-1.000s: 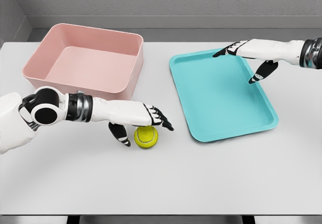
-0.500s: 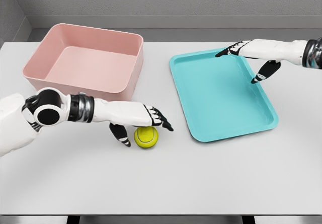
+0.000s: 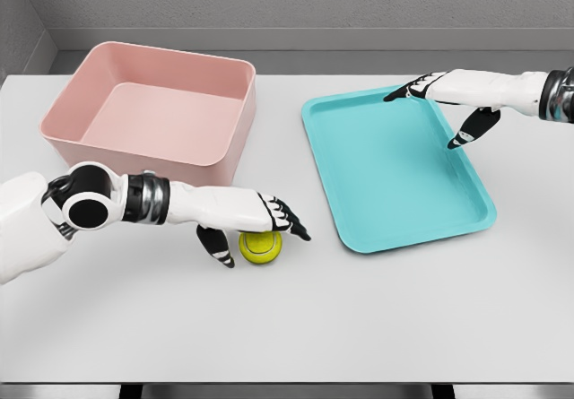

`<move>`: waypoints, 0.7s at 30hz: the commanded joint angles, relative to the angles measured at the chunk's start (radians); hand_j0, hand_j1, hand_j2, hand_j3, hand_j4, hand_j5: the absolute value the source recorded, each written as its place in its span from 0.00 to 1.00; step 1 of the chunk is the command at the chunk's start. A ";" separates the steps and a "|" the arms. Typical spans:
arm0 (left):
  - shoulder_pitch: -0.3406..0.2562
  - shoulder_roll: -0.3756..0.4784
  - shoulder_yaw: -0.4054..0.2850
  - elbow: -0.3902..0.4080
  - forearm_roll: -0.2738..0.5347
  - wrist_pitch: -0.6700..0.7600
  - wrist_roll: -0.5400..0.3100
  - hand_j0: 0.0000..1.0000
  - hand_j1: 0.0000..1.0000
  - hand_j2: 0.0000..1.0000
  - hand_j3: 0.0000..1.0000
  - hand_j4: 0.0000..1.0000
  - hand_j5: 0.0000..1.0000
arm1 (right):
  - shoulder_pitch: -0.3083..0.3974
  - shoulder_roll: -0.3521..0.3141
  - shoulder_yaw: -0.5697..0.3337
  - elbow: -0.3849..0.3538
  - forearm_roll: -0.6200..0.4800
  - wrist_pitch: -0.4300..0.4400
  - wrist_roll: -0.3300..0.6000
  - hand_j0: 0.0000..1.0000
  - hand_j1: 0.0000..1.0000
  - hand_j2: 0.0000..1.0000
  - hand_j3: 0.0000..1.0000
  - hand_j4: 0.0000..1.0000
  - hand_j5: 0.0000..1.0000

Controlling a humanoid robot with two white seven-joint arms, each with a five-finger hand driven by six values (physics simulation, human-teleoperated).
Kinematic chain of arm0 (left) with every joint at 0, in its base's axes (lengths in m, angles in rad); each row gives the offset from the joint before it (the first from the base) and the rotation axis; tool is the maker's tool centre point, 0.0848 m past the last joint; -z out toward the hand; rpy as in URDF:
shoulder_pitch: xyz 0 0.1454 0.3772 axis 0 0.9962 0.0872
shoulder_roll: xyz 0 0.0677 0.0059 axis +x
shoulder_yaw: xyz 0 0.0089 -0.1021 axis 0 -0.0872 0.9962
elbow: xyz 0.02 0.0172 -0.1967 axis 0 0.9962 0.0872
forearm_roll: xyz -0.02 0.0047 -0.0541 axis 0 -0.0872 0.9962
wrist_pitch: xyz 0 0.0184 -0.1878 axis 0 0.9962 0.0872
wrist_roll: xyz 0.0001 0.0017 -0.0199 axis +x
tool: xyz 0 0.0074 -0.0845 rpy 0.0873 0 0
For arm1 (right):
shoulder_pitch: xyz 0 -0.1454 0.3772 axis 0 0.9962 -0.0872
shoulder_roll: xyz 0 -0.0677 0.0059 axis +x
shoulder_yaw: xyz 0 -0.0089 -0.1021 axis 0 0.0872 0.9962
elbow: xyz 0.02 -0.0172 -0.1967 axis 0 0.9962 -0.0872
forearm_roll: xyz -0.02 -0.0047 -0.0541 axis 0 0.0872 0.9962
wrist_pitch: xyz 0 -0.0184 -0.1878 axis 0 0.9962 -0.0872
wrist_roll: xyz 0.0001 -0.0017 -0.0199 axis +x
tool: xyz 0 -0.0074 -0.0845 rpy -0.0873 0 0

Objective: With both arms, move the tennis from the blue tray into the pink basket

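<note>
White surface (image 3: 377,318) w/ grey wall behind. Pink basket (image 3: 152,112) sits far left; in front of it the left hand (image 3: 247,220) arches over the tennis ball (image 3: 261,247), fingers (image 3: 291,226) spread, thumb beside ball, not gripping it. Ball's on the surface, left of the blue tray (image 3: 395,170); right hand (image 3: 448,103) hovers over tray's far-right corner, fingers loose, holding nothing.

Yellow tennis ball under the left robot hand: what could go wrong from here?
1. The yellow tennis ball sits on the bare white table; the left robot hand covers it with spread fingers, so it could roll away.
2. The pink plastic basket has a tall near wall; a low lift could hit it.
</note>
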 commanded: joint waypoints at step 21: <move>0.011 -0.043 -0.001 0.046 -0.021 0.002 0.000 1.00 1.00 1.00 1.00 1.00 1.00 | 0.000 0.000 -0.001 0.000 -0.006 0.002 0.000 1.00 1.00 1.00 1.00 1.00 1.00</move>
